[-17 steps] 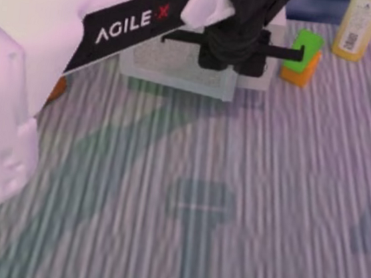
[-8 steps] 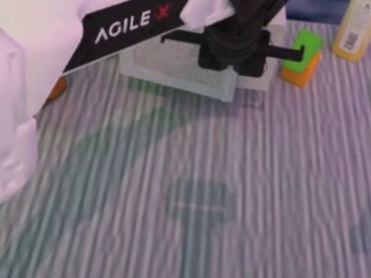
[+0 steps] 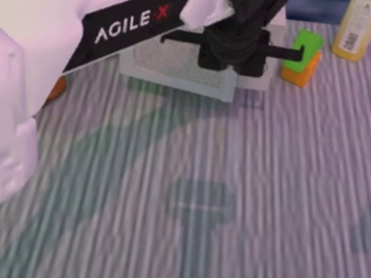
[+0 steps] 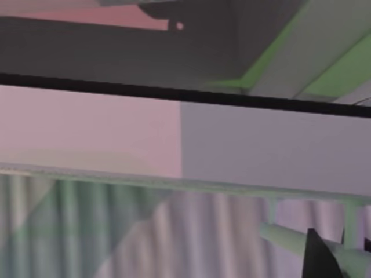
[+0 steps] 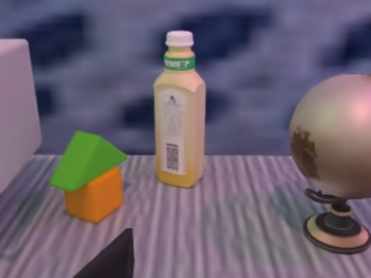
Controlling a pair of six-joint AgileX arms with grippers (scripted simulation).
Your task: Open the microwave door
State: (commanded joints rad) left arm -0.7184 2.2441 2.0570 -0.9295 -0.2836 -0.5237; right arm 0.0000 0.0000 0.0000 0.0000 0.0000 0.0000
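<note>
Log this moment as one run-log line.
left gripper: over microwave door, fingers unclear | microwave: door slightly ajar | right arm: out of top view | step: door opening under way

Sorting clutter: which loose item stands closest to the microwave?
The toy house, orange block under a green roof, beside the microwave; the yellow bottle stands farther right.

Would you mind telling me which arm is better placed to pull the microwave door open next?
The left. Its tool is already over the microwave door at the microwave. The right arm is out of the top view, its camera facing the bottle.
</note>
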